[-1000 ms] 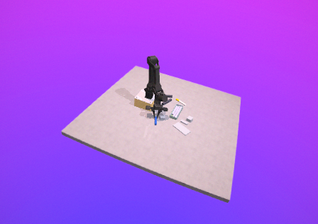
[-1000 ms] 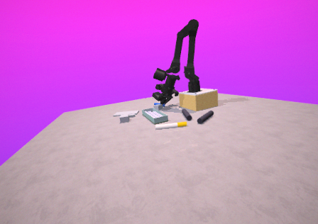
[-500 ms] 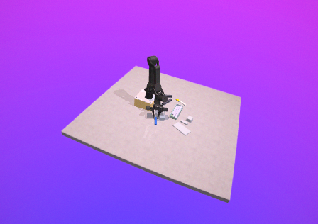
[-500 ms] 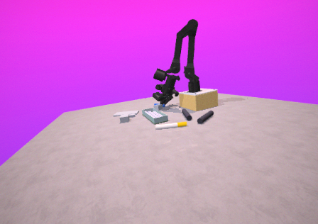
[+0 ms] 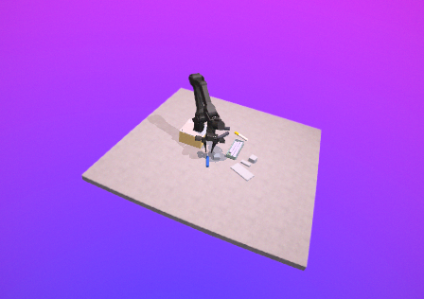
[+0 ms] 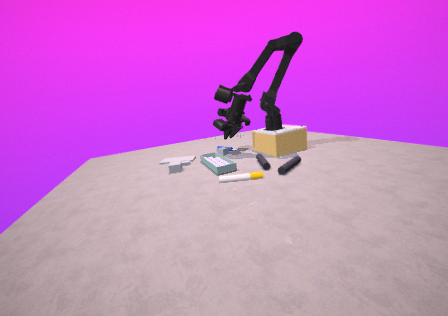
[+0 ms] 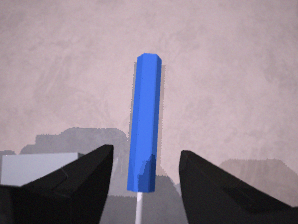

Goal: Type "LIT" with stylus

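The blue stylus (image 5: 207, 161) (image 7: 146, 110) lies on the desk, its thin pale tip pointing back toward the arm in the wrist view. My gripper (image 5: 209, 151) (image 6: 228, 137) (image 7: 146, 157) is partly open above it, with one finger on each side and a gap between each finger and the blue barrel. In the exterior view the fingertips are clear of the desk. The small keyboard (image 5: 235, 149) (image 6: 218, 163), with pale keys in a grey-green frame, lies to the right of the stylus in the top view. Its letters are too small to read.
A grey block (image 5: 217, 156) (image 7: 37, 169) sits close beside the stylus. A white marker (image 5: 242, 137) (image 6: 235, 178) with a yellow end, a grey cube (image 5: 253, 159) (image 6: 175, 169) and a flat pale slab (image 5: 242, 171) surround the keyboard. Two black cylinders (image 6: 262, 161) (image 6: 290, 164) lie near the arm's base box (image 5: 191, 138) (image 6: 280, 141).
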Controlling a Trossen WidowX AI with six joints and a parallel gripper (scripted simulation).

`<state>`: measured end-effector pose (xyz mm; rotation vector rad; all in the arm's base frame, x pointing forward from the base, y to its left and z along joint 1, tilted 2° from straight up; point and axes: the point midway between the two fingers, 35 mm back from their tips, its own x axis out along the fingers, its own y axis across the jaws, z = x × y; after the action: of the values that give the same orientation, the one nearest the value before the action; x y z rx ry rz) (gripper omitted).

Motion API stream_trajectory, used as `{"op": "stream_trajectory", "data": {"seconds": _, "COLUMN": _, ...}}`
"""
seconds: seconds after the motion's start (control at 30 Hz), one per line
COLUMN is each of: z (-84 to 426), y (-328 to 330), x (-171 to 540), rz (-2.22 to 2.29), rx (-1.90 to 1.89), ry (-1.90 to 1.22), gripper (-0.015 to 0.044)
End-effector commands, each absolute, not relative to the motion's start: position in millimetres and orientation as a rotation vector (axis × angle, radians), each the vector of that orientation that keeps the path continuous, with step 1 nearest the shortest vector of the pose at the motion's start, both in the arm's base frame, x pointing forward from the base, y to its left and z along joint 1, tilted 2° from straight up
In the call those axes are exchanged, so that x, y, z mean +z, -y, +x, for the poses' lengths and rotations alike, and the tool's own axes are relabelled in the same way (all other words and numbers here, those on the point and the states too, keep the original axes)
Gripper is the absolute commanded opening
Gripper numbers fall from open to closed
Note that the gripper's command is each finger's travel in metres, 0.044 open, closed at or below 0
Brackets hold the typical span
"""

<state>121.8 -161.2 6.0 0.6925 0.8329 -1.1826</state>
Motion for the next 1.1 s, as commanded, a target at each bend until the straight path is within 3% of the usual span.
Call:
{"op": "stream_trajectory", "data": {"seconds": 0.0, "z": 120, "y": 159, "x": 18, "rz": 0.692, "rx": -1.176, "ry": -0.832, "gripper": 0.0150}}
{"op": "stream_trajectory", "data": {"seconds": 0.3, "z": 119, "y": 159, "x": 15, "rz": 0.702, "rx": -1.179, "ry": -0.875, "gripper": 0.0150}}
{"op": "stream_trajectory", "data": {"seconds": 0.77, "z": 129, "y": 187, "x": 21, "rz": 1.061, "rx": -0.953, "ry": -1.496, "gripper": 0.0150}}
{"op": "stream_trajectory", "data": {"seconds": 1.07, "z": 132, "y": 206, "x": 18, "rz": 1.328, "rx": -0.766, "ry": -1.676, "gripper": 0.0150}}
